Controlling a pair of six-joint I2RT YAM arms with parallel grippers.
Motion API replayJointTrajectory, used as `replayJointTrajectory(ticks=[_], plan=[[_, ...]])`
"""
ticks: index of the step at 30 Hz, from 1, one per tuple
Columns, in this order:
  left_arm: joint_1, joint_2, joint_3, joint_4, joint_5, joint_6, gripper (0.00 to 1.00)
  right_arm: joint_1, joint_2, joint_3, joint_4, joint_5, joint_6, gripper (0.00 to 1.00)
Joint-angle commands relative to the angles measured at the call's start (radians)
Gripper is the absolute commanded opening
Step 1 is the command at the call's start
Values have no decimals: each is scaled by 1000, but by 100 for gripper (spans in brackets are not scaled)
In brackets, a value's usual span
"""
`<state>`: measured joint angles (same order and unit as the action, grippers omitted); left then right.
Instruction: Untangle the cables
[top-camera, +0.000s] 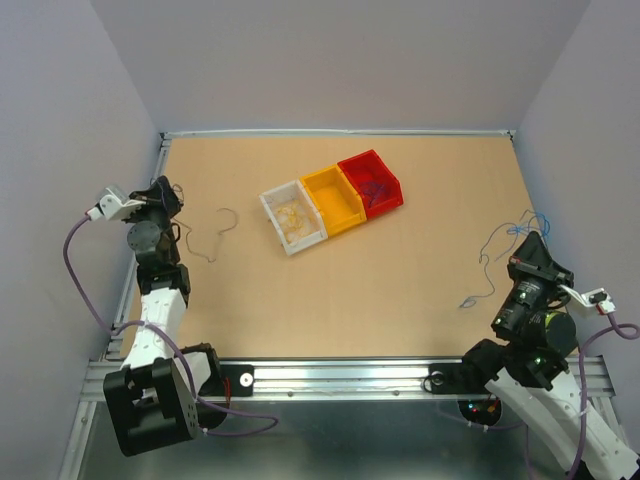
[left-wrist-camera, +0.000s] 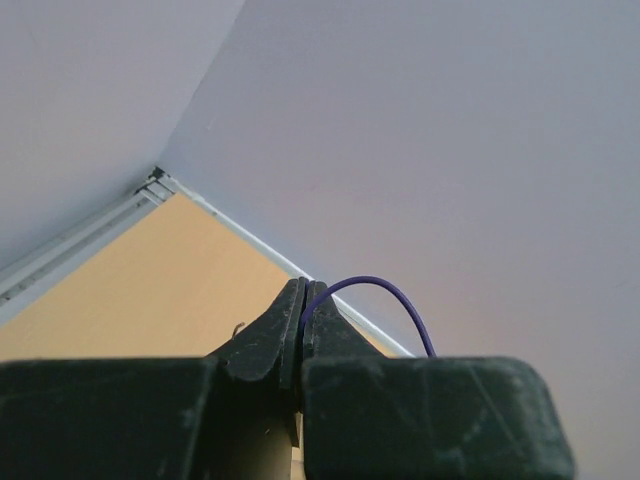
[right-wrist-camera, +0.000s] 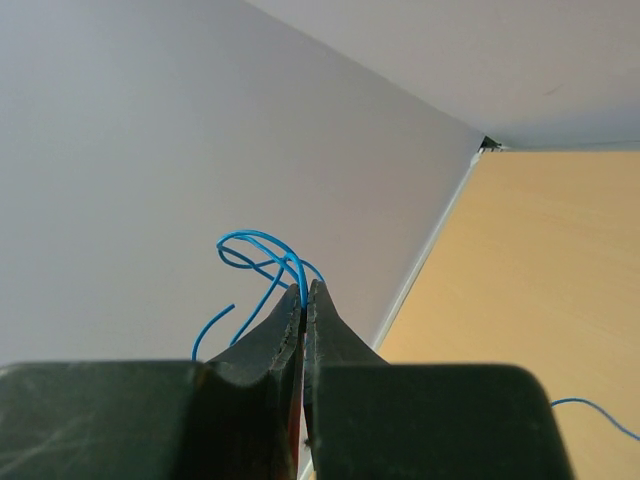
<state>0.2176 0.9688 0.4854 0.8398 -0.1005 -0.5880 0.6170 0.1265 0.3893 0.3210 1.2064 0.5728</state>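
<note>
Left tool (left-wrist-camera: 303, 300) is pinched tight, its jaws meeting on a purple cable (left-wrist-camera: 385, 288) that arches out of the tips toward 3 o'clock in the wrist view. Right tool (right-wrist-camera: 304, 292) is closed just as flat, gripping a blue cable (right-wrist-camera: 262, 246) whose loops spring up toward 11 o'clock.

From above, the left tool sits at the 9 o'clock edge of the bench (top-camera: 400, 290) and the right at about 4 o'clock, well apart. A thin dark strand (top-camera: 222, 228) lies on the bench at 3 o'clock of the left tool; I cannot tell whether it is the purple cable's tail. A loose blue strand (top-camera: 480, 290) trails near the right tool. Toward 12 o'clock of centre stand a white bin (top-camera: 275, 222) holding yellow curls (top-camera: 293, 215), a yellow bin (top-camera: 335, 200) and a red bin (top-camera: 358, 157) with a dark tangle inside.

These wires look almost weightless, soft yet springy, and they hold their curl. Being so slim, they could slide between the jaws. The best grip is probably on a straighter run near an end, not across a loop, with a gentle pull.

No brand, label or writing can be read.
</note>
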Motion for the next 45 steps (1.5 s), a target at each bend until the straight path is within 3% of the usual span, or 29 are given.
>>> replayJointTrajectory(ticks=[1, 4, 6, 7, 11, 16, 24, 35, 45], plan=[[2, -13, 7, 112, 152, -49, 0, 7, 7, 14, 7, 30, 30, 0], [0, -42, -27, 189, 225, -29, 0, 6, 38, 20, 12, -52, 16, 1], [-18, -94, -50, 220, 243, -13, 0, 6, 71, 31, 49, -196, -60, 1], [-26, -132, -73, 249, 245, 3, 0, 7, 122, 57, 78, -340, -142, 0], [-63, -218, -131, 324, 237, 42, 0, 7, 293, 175, 26, -685, -232, 1], [-96, -265, -153, 341, 190, 82, 0, 6, 513, 293, -13, -974, -278, 0], [-101, -214, -149, 349, 162, 85, 0, 7, 837, 561, -43, -1029, -258, 1], [-107, -211, -156, 363, 160, 93, 0, 6, 1226, 1049, -76, -1070, -260, 1], [-109, -200, -156, 370, 168, 93, 0, 7, 1458, 1347, -91, -1042, -294, 0]])
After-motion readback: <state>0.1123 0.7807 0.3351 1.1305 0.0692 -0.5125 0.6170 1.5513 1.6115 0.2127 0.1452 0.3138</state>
